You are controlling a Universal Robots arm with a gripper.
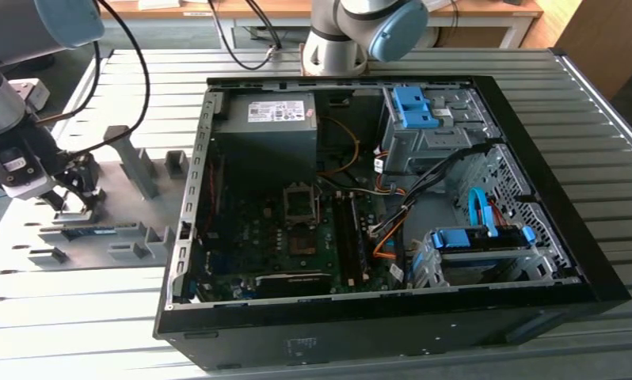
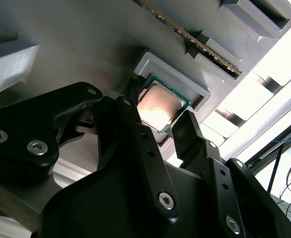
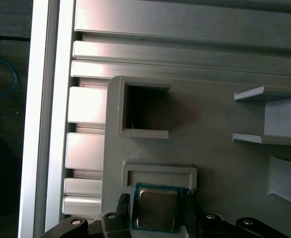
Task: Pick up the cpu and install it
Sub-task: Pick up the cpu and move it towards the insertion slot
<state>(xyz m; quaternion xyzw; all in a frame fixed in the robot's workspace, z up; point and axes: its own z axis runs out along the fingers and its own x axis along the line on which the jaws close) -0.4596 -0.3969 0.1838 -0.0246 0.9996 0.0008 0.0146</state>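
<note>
The gripper (image 1: 68,198) is down on the grey parts fixture (image 1: 136,229), which lies on the slatted metal table (image 1: 84,317) beside the open computer case (image 1: 553,206), on the exterior view's left. In both wrist views the cpu (image 2: 158,101) (image 3: 157,208) lies metal lid up in a square walled pocket at one edge of the fixture (image 3: 210,124). The gripper (image 2: 158,111) straddles this pocket, and its two black fingers (image 2: 184,133) stand just clear of two opposite edges of the chip. In the second wrist view a memory module (image 2: 185,32) stands on edge in a fixture slot just beyond the pocket. Inside the case, the motherboard's processor socket (image 1: 300,202) stands with its frame raised, well apart from the fixture.
</note>
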